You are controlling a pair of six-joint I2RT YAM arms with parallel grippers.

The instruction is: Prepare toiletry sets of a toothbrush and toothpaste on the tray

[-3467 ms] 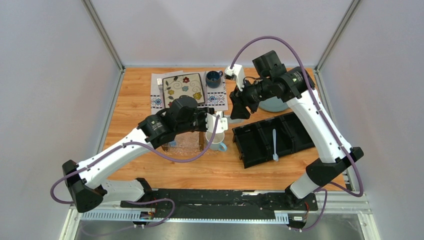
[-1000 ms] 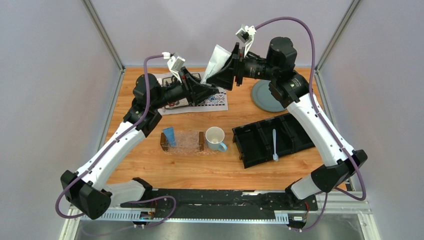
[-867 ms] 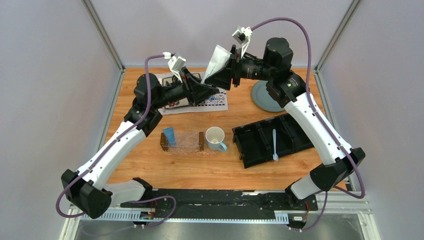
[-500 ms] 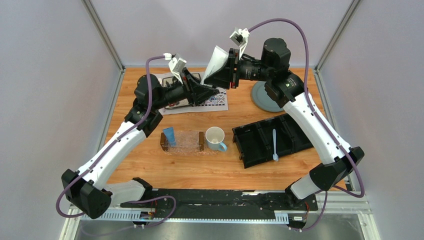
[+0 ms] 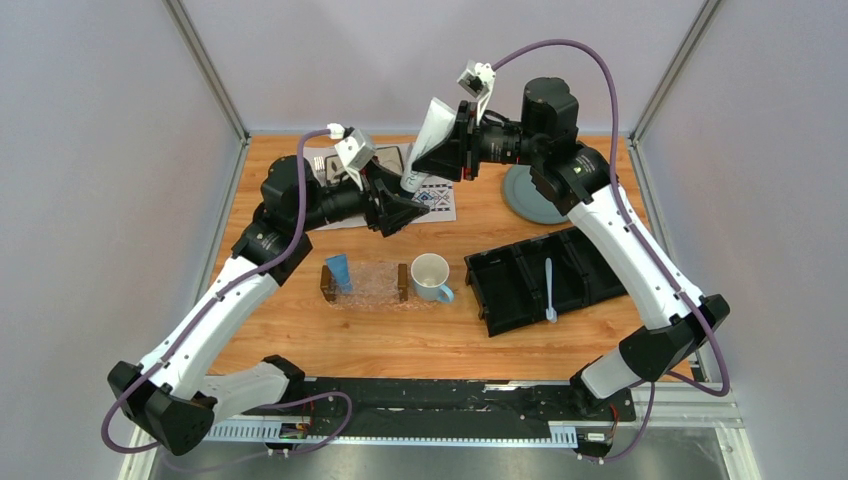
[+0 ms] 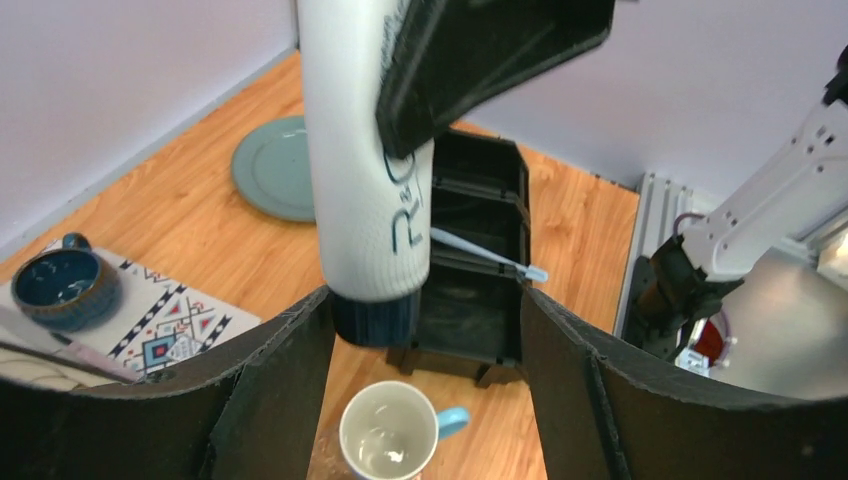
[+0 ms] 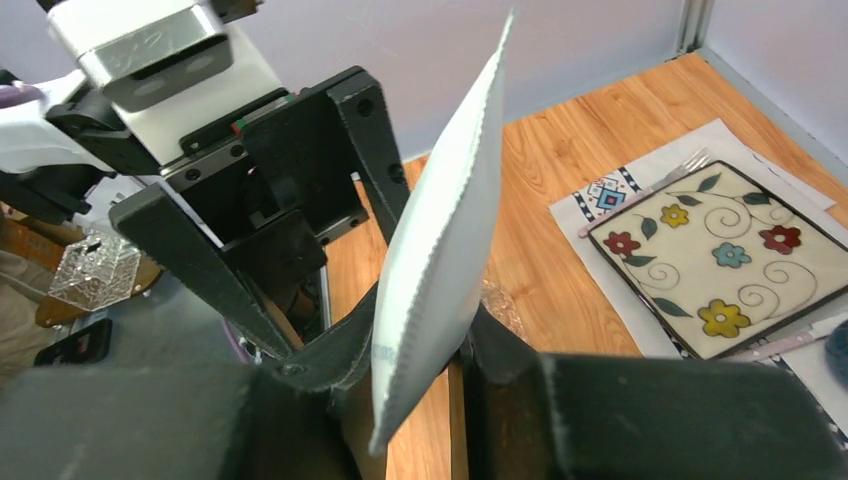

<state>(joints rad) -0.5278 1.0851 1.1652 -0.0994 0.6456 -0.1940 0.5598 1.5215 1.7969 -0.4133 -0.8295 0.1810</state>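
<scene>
My right gripper point(image 5: 425, 158) is shut on the whitish tube point(image 5: 428, 135) and holds it high over the table's back, crimped end up, dark cap down; the right wrist view shows the fingers pinching it point(image 7: 440, 250). My left gripper point(image 5: 402, 203) is open just below the cap, which hangs between its fingertips point(image 6: 320, 310) beside the left one. The tube point(image 6: 360, 180) does not seem gripped by it. The clear tray point(image 5: 372, 285) with brown ends holds the blue tube point(image 5: 339, 270). The toothbrush point(image 5: 549, 288) lies in the black organizer point(image 5: 510, 290).
A white mug point(image 5: 430, 277) with a blue handle stands right of the tray. A grey plate point(image 5: 530, 200) lies at the back right. A placemat point(image 5: 435, 200) with a floral plate point(image 7: 720, 270) and a dark blue cup point(image 6: 60, 285) lies at the back.
My left gripper has moved up and opened at the tube's lower end. My right gripper still holds the tube high, and has moved up.
</scene>
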